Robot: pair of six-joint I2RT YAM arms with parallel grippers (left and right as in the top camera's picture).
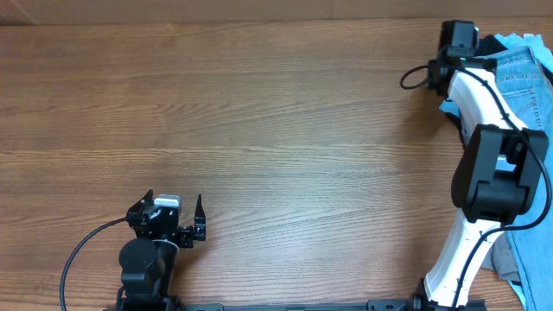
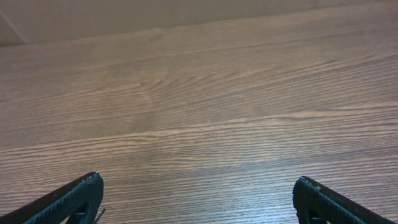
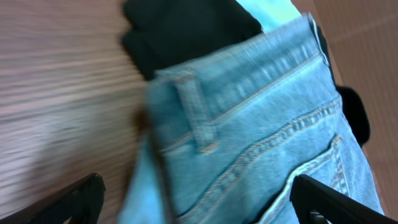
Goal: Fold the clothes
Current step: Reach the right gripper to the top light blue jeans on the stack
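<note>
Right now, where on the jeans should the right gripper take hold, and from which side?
Probably the waistband corner by the belt loop, coming from the table side. That edge of the jeans is thick, raised and exposed there, and the open right gripper already faces it.

Brown wood-grain table (image 1: 259, 130) under even light, pale strip along far edge.

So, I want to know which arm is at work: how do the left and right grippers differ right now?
The left gripper hangs over bare table, while the right gripper hangs over the jeans. The left one sits tucked near its base; the right one is stretched to the far right corner. Both are open and hold nothing.
</note>
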